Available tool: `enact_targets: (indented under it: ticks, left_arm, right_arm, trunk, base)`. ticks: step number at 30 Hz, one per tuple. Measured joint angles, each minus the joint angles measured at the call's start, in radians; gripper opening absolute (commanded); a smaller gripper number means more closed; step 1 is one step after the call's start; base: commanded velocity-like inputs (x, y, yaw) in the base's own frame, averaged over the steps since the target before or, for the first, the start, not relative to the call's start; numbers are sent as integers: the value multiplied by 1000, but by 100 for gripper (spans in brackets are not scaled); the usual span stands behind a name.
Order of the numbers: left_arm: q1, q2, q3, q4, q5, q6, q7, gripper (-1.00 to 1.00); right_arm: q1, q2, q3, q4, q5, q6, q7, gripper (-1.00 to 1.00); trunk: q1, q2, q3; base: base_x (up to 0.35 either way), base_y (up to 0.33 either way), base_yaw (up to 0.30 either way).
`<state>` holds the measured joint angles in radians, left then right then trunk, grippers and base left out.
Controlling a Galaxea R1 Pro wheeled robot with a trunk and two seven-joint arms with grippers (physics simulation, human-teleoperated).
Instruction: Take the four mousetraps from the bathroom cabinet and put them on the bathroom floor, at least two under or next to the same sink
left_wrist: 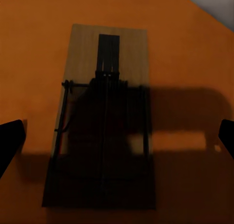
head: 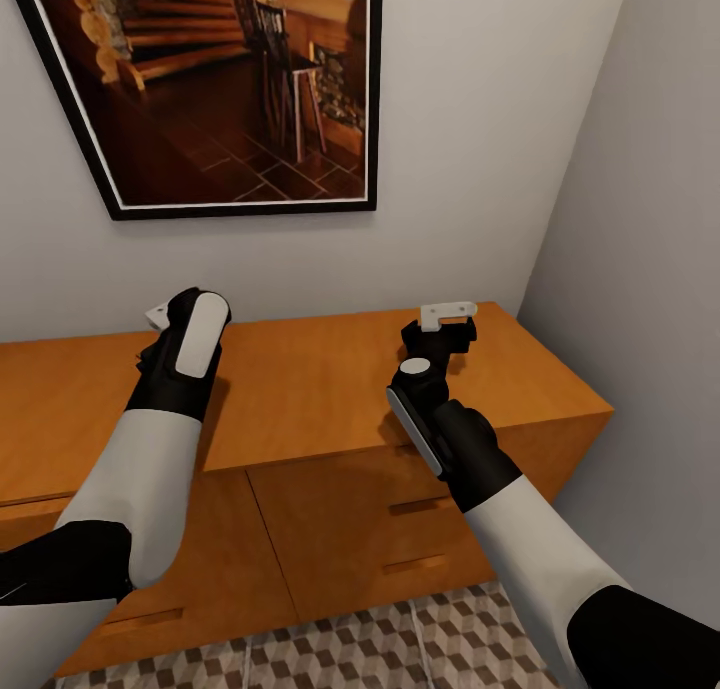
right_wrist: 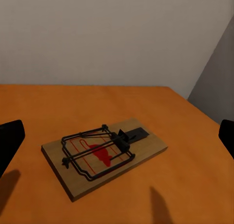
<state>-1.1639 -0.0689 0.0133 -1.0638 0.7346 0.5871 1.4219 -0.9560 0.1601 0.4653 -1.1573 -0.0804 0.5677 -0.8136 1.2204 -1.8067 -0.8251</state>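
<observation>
The cabinet (head: pixel 330 389) stood against a pale grey wall, its flat orange-brown top running from the left edge of the head view to a corner at the right, where a second grey wall met the first. Its front showed drawer panels with slim handles. Below it, at the near edge, lay a strip of the bathroom floor (head: pixel 400 639), tiled in a brown, beige and cream cube pattern. On the far wall above the cabinet hung a black-framed picture (head: pixel 230 79) of a wooden interior with chairs and stairs.

The left gripper (head: pixel 160 319) hung over the left part of the cabinet top, and the right gripper (head: pixel 445 319) over the right part. In the left wrist view, 1 mousetrap (left_wrist: pixel 105 116) lay flat on the orange top, directly under that gripper and darkened by its shadow, with both fingertips wide apart at the frame's edges. In the right wrist view, another mousetrap (right_wrist: pixel 105 153) lay flat on the top near the cabinet's right end, also with the jaws spread wide and clear of it.
</observation>
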Motion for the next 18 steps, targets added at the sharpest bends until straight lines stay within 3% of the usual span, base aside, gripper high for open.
enact_targets:
  ticks: [8,9,18]
  left_arm:
    - [0,1,1,0,0,-1,0,100]
    - [0,2,1,0,0,-1,0,-100]
    - [0,3,1,-2,3,-9,-1,-100]
  right_arm:
    - [0,0,0,0,0,0,0,100]
    - [0,0,0,0,0,0,0,100]
    - [0,0,0,0,0,0,0,100]
  trunk:
    - [0,0,0]
    - [0,0,0]
    - [0,0,0]
  base:
    - [0,0,0]
    - [0,0,0]
    - [0,0,0]
